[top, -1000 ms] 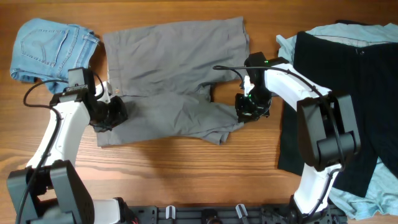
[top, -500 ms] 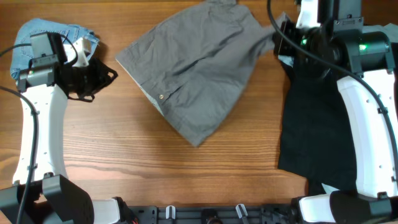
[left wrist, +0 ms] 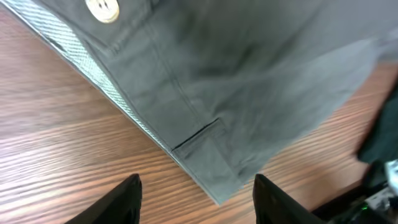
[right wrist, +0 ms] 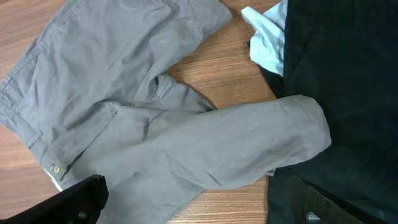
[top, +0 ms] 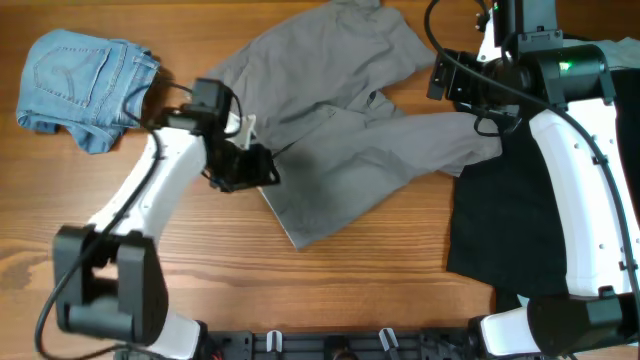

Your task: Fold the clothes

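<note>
The grey shorts (top: 340, 130) lie slantwise across the table's middle, rumpled, with one leg reaching right onto the black garment (top: 520, 200). My left gripper (top: 243, 168) hovers at their waistband edge. In the left wrist view it (left wrist: 196, 182) is open, with nothing between its fingers; the waistband corner (left wrist: 211, 186) and the button (left wrist: 102, 7) lie just ahead. My right gripper (top: 465, 85) hangs above the leg end. In the right wrist view it (right wrist: 196, 186) stands wide open over the shorts (right wrist: 186, 143).
Small light-blue denim shorts (top: 85, 85) lie bunched at the far left. The black garment (right wrist: 348, 93) covers the right side, with a pale-blue cloth (right wrist: 267, 34) at its upper edge. Bare wooden table (top: 300, 280) runs along the front.
Both grippers have opened and let go of the grey shorts, which now lie turned slantwise with a leg spread to the right. My left arm swung right to the waistband.
</note>
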Robot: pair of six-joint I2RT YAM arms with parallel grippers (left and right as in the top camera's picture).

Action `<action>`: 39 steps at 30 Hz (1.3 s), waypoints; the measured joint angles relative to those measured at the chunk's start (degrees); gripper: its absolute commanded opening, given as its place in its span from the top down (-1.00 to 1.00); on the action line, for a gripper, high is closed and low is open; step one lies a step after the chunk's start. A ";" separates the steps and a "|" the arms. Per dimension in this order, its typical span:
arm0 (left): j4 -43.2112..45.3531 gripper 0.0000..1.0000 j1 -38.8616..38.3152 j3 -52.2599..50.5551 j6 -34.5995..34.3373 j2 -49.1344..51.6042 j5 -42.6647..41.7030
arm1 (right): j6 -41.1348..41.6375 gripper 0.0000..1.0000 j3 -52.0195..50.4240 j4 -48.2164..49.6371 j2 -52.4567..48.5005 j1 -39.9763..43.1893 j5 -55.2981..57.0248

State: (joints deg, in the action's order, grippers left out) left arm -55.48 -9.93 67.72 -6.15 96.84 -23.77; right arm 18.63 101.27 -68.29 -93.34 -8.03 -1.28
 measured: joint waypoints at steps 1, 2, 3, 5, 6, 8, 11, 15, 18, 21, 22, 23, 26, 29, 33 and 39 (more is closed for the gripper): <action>1.88 -0.15 -1.14 -1.79 -0.35 2.05 0.15 | 0.00 -0.96 0.00 -0.33 0.00 0.00 0.11; 2.80 -0.15 -1.53 -2.40 -0.52 2.89 0.17 | 0.02 -0.96 0.00 -0.35 0.00 0.00 0.15; 4.87 -0.11 -2.10 -3.48 -0.68 3.96 0.33 | 0.02 -0.96 0.00 -0.46 0.00 0.00 0.28; 5.90 0.03 -2.97 -4.50 -1.20 6.45 0.35 | 0.02 -0.96 0.00 -0.52 0.00 0.00 0.28; 6.29 0.21 -3.34 -4.68 -1.36 7.56 0.35 | 0.02 -0.96 0.00 -0.52 0.00 0.00 0.28; 7.61 0.79 -3.91 -4.81 -1.62 9.90 0.35 | 0.02 -0.97 0.00 -0.57 0.00 0.00 0.28; 9.57 0.92 -3.96 -4.96 -2.54 11.54 1.22 | 0.13 -0.96 0.00 -0.55 0.00 0.00 0.28; 7.89 0.92 -2.43 -4.50 -8.94 11.63 7.43 | 0.22 -0.93 0.00 -1.68 0.00 0.00 0.28; 5.53 0.92 5.95 -3.98 -12.63 11.45 11.67 | 0.24 -0.88 -0.79 -3.13 0.02 0.00 0.28; 5.01 0.92 19.89 -3.78 -13.86 11.37 13.57 | 0.46 -0.91 -5.97 -3.30 0.00 0.00 0.04; 5.18 0.85 22.95 -3.87 -12.52 11.34 11.87 | 0.48 -0.92 -8.11 -2.23 0.00 0.00 -0.17; 5.33 0.71 24.74 -3.93 -10.54 11.41 9.25 | 0.57 -0.92 -10.08 -1.16 0.00 0.00 -0.42; 5.27 0.23 26.58 -4.81 -1.62 12.02 -3.74 | 0.66 -0.92 -16.44 2.67 -0.20 0.00 -2.29; 5.25 -0.02 21.09 -5.07 3.02 12.07 -10.78 | 1.05 -0.92 -18.56 3.89 -0.33 0.00 -3.87; 5.40 -0.39 9.35 -5.20 4.83 12.09 -12.02 | 1.33 -0.92 -18.56 4.28 -0.31 0.00 -4.59; 9.62 0.16 -2.75 -6.64 -2.64 11.10 -8.61 | 1.53 -0.92 -18.56 4.35 -0.31 0.00 -4.72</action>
State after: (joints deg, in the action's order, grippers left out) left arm -45.87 -12.69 61.08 -8.80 107.94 -32.38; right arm 20.16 82.72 -63.94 -93.65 -8.03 -6.00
